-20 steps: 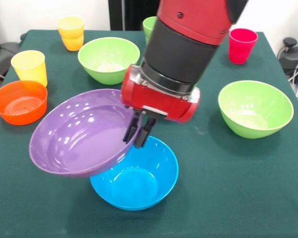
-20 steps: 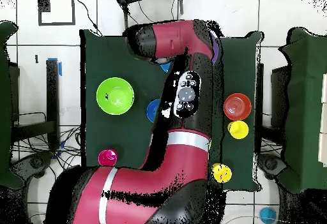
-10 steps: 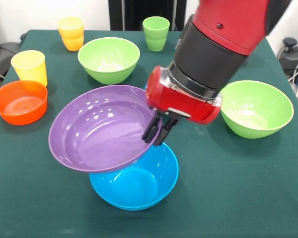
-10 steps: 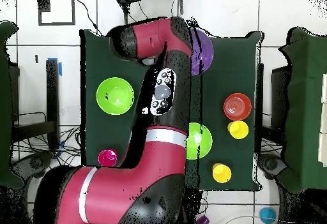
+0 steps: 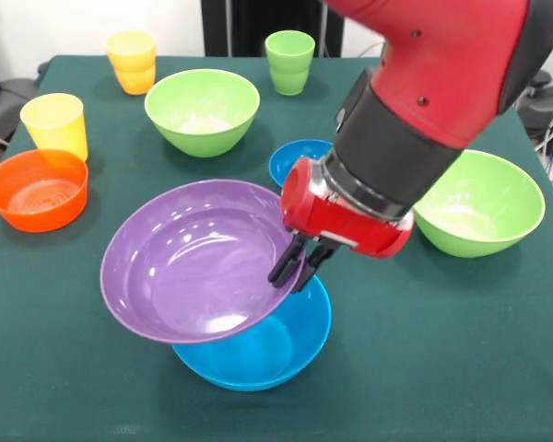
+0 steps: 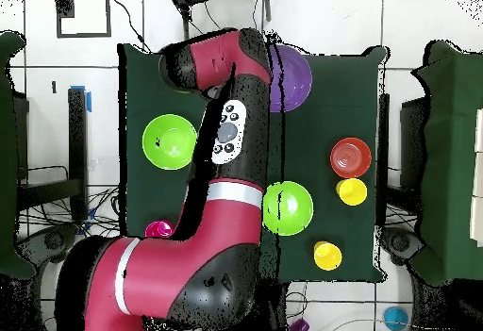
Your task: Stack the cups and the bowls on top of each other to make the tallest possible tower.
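Note:
My gripper (image 5: 293,267) is shut on the right rim of the wide purple bowl (image 5: 198,262), one finger inside and one outside. The purple bowl hangs tilted over the large blue bowl (image 5: 267,354), covering its left part; whether they touch I cannot tell. From overhead the purple bowl (image 6: 292,77) shows beside the arm, which hides the gripper. A small blue bowl (image 5: 295,157) sits behind the gripper. Two light green bowls (image 5: 203,110) (image 5: 484,198) and a small orange bowl (image 5: 35,189) rest on the table. No tower stands.
A yellow cup (image 5: 53,124) stands by the orange bowl, an orange-yellow cup (image 5: 132,60) and a light green cup (image 5: 289,61) at the far edge. The red cup (image 6: 158,229) shows only overhead. The arm (image 5: 424,101) reaches over the table's right half.
In the front view the gripper has carried the purple bowl rightward and lower, over the large blue bowl. The arm swung aside, uncovering the small blue bowl and the light green cup.

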Tool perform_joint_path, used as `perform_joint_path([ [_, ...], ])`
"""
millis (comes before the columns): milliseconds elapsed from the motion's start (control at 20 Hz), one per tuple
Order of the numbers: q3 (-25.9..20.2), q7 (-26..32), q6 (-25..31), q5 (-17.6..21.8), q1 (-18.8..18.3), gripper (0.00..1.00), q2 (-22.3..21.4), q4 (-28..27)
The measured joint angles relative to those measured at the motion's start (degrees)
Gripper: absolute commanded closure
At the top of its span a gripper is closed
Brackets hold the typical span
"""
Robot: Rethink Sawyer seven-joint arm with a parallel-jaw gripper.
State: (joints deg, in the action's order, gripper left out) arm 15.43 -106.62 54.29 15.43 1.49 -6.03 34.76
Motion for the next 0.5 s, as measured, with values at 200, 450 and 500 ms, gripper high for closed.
perform_joint_path([
  [200, 0.8, 0.0, 0.0, 0.0, 0.0, 1.00, 2.0, -0.8],
  [450, 2.1, 0.0, 0.0, 0.0, 0.0, 1.00, 4.7, -2.2],
  [500, 2.3, 0.0, 0.0, 0.0, 0.0, 1.00, 5.1, -2.5],
])
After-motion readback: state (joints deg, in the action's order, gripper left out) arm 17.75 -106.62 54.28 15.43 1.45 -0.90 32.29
